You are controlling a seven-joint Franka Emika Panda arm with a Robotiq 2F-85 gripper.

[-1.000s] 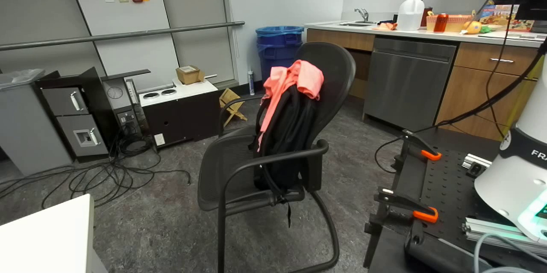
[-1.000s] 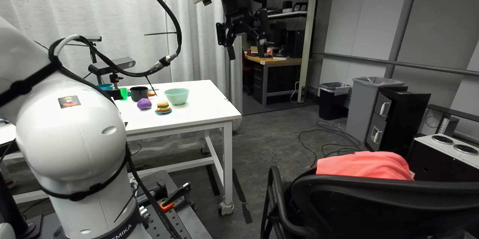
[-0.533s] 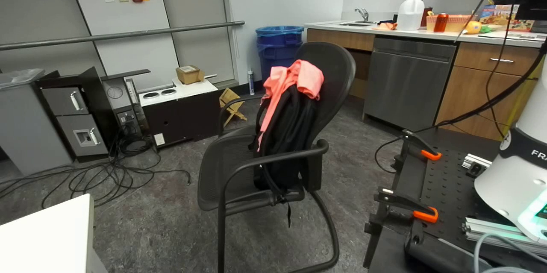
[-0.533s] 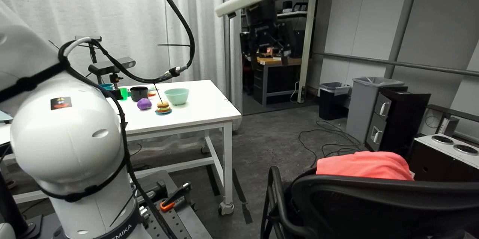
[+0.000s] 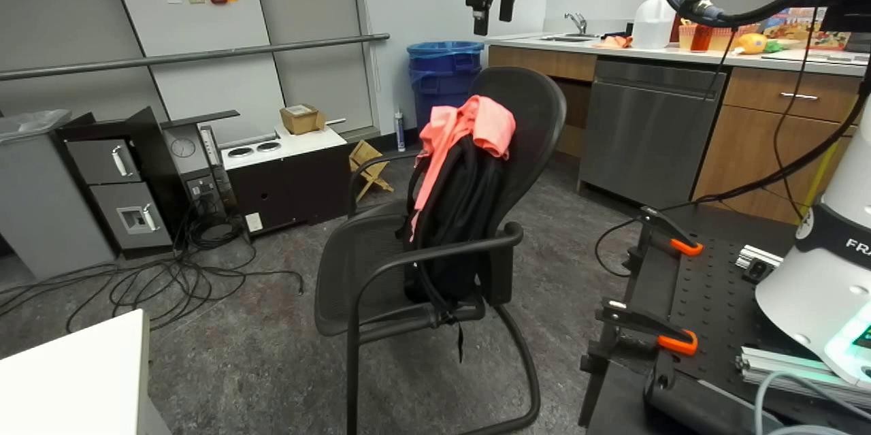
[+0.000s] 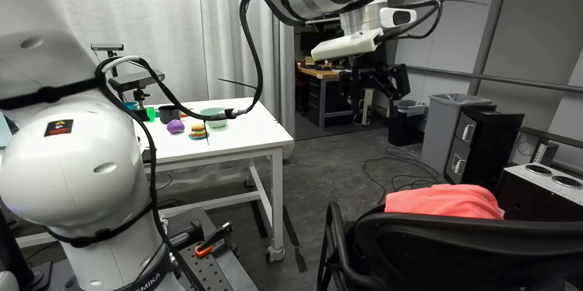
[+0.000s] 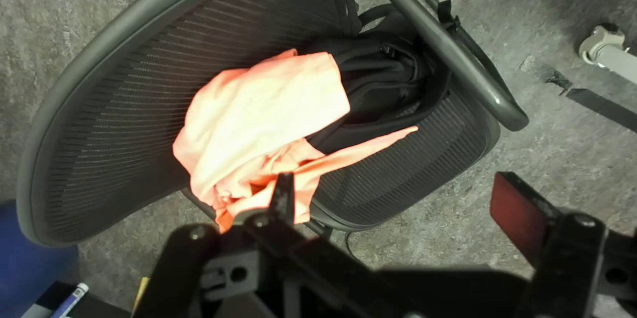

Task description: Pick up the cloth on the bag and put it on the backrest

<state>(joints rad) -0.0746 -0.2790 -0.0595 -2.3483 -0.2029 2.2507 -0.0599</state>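
The coral cloth (image 5: 493,125) is draped over the top of the black bag (image 5: 454,237), with one strip hanging down the bag's front. The bag stands on the chair seat, leaning against the black mesh backrest (image 5: 541,115). In an exterior view the cloth (image 6: 444,202) shows behind the top edge of the backrest (image 6: 455,247), which hides the bag. My gripper (image 5: 493,23) is open and empty, up in the air apart from the cloth; it also shows in an exterior view (image 6: 372,106). In the wrist view the cloth (image 7: 268,99) lies left of the space between the open fingers (image 7: 395,178).
Chair armrests (image 5: 435,254) flank the bag. A white table (image 6: 246,134) carries a green bowl (image 6: 215,122) and toy food. A blue bin (image 5: 446,71) and a counter (image 5: 537,47) stand behind the chair. A toy stove (image 5: 292,149) is near the wall.
My gripper has come down and moved across toward the chair, entering from the top of an exterior view. It stays open. The cloth, bag and chair have not moved.
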